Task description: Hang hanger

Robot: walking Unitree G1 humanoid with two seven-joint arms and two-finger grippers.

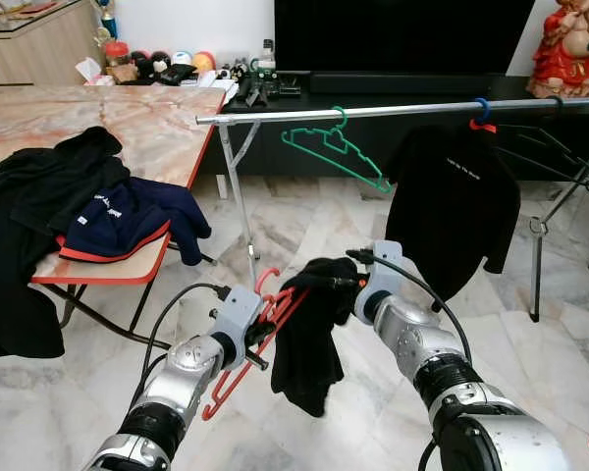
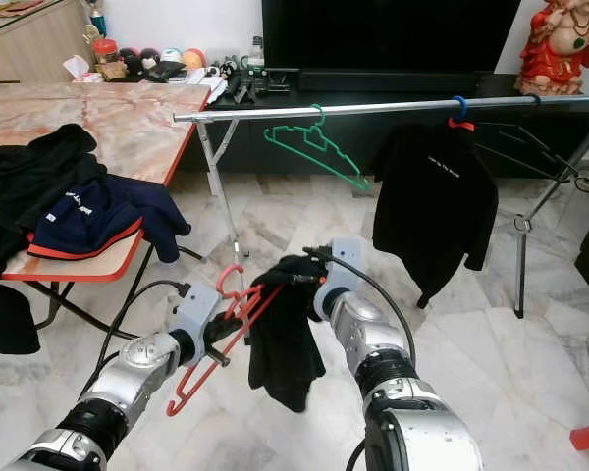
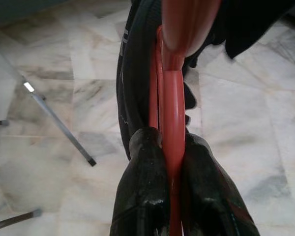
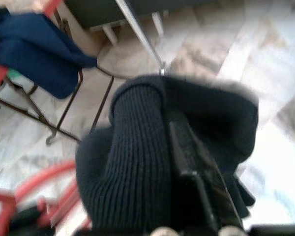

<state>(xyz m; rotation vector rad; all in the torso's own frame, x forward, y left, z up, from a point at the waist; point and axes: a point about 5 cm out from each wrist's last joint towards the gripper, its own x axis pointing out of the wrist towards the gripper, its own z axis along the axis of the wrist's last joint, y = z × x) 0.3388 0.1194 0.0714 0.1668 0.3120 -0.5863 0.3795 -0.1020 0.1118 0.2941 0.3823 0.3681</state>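
Two grippers: left gripper (image 1: 260, 332) clamped on red plastic hanger (image 1: 243, 355); right gripper (image 1: 336, 283) pinching black knitted garment (image 1: 309, 339).
Next: thread fully, before far silver rail (image 1: 393, 110).

**Even daylight, one blurred wrist view**

We see soft, even light on the pale marble floor (image 1: 304, 226), with faint glare (no hard shadows). Head views are sharp. Beyond the right gripper's jaws, the dark knit garment (image 4: 137, 162) and background smear with motion blur; the left wrist view stays crisp.

Red hanger (image 1: 260, 329), tilted, garment-draped
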